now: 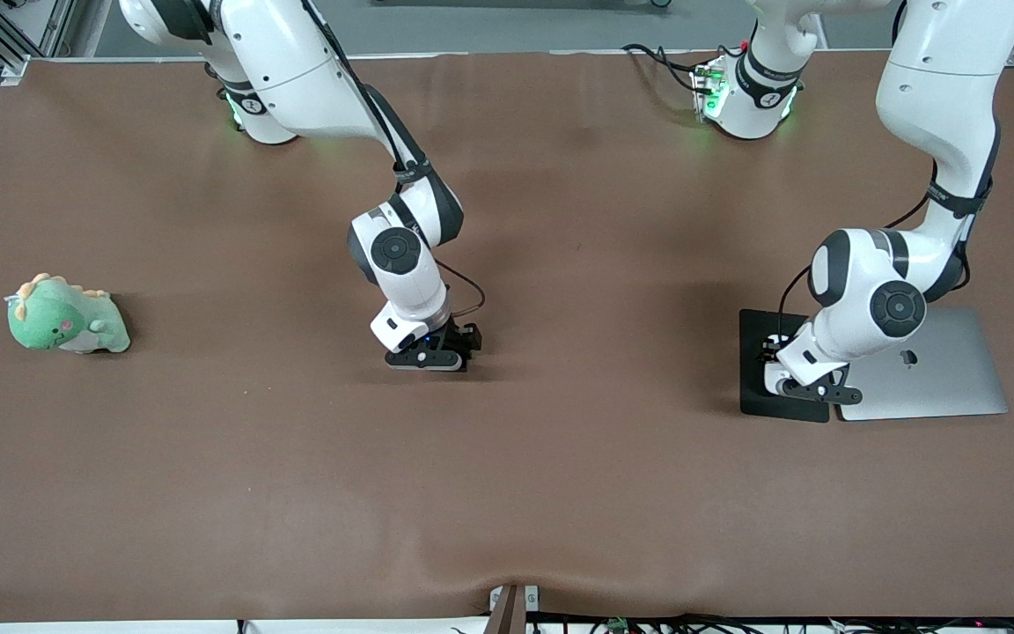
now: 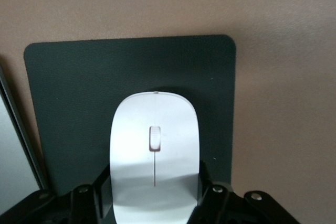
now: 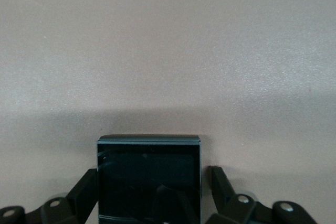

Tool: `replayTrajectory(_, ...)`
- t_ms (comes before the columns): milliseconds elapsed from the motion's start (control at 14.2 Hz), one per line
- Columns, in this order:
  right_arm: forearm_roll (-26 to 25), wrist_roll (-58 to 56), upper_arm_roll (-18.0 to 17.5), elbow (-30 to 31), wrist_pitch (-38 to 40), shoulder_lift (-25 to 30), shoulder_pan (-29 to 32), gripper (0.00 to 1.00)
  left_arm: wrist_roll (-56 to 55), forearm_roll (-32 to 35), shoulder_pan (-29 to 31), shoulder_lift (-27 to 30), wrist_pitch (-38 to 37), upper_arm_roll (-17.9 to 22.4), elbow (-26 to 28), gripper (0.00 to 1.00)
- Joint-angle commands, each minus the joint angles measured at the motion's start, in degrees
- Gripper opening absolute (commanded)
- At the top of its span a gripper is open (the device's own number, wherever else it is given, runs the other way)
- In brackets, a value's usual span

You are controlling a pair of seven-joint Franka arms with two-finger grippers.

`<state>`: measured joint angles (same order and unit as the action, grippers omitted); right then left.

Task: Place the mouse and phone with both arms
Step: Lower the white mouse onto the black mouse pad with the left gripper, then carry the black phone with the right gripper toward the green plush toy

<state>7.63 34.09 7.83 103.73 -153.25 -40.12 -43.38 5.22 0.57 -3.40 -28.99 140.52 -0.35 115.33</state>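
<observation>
Front view: even, bright overhead light, sharp across the counter (image 1: pixel 208 458). Soft shadows pool under both arms and beside the green plush toy (image 1: pixel 65 315). Green LED glow at the arm bases spills onto the cloth. Mild sheen on the silver laptop (image 1: pixel 947 370), no hard glare. Left wrist view: dimmer, slightly soft; the mouse (image 2: pixel 154 156) has a bright band across its top. Right wrist view: grainy, with a broad shadow band on the cloth; the phone (image 3: pixel 148 179) shows faint reflections.

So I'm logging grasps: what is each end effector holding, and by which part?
The left end effector grips the mouse by its sides, over the black pad. The right end effector straddles the phone; hold unclear.
</observation>
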Motion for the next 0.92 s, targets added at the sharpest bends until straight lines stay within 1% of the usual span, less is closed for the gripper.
replayTrajectory(0,-0.6,1.3,1.2,-1.1,1.5,0.2,-0.6,0.00,1.0,0.7,1.9,-0.8,0.5,-0.6,-0.8,0.29)
replayTrajectory(71,-0.6,2.0,1.2,-2.2,4.5,0.7,0.5,0.00,1.0,0.6,1.9,-1.3,0.5,-0.6,-1.0,0.29)
replayTrajectory(141,-0.7,1.9,1.2,-3.5,9.2,1.9,2.3,0.00,1.0,0.6,1.9,-1.4,0.5,-0.6,-1.0,0.33)
replayTrajectory(282,-0.6,2.6,1.2,-6.5,18.9,6.2,5.0,0.00,1.0,0.3,2.1,-1.5,0.5,-0.6,-1.0,0.41)
replayTrajectory(353,-0.7,2.6,1.7,-7.0,22.3,8.4,6.7,0.00,1.0,0.1,2.1,-1.6,0.5,-0.6,-1.0,0.56)
replayTrajectory(423,-0.9,1.5,3.0,-7.1,25.0,11.0,8.8,0.00,1.0,0.1,2.1,-1.5,0.5,-0.7,-1.0,0.65)
replayTrajectory(494,-0.9,-0.8,3.5,-7.1,27.6,13.0,10.6,0.00,1.0,0.1,2.1,-1.5,0.5,-0.7,-1.2,0.73)
replayTrajectory(564,-0.9,-5.0,3.7,-7.0,31.0,15.0,12.5,0.00,1.0,0.1,2.0,-1.4,0.5,-0.7,-1.6,0.83)
replayTrajectory(635,-0.9,-8.8,3.7,-7.0,34.5,16.7,15.1,0.00,1.0,0.1,1.9,-1.4,0.5,-0.7,-1.8,0.95)
replayTrajectory(705,-1.0,-12.7,3.8,-6.8,36.6,18.5,18.4,0.00,1.0,0.1,1.9,-1.4,0.5,-0.7,-2.0,1.00)
replayTrajectory(846,-1.9,-21.7,3.7,-6.5,41.3,21.2,24.2,0.00,0.5,-0.1,1.5,-0.9,0.1,-0.8,-3.7,1.00)
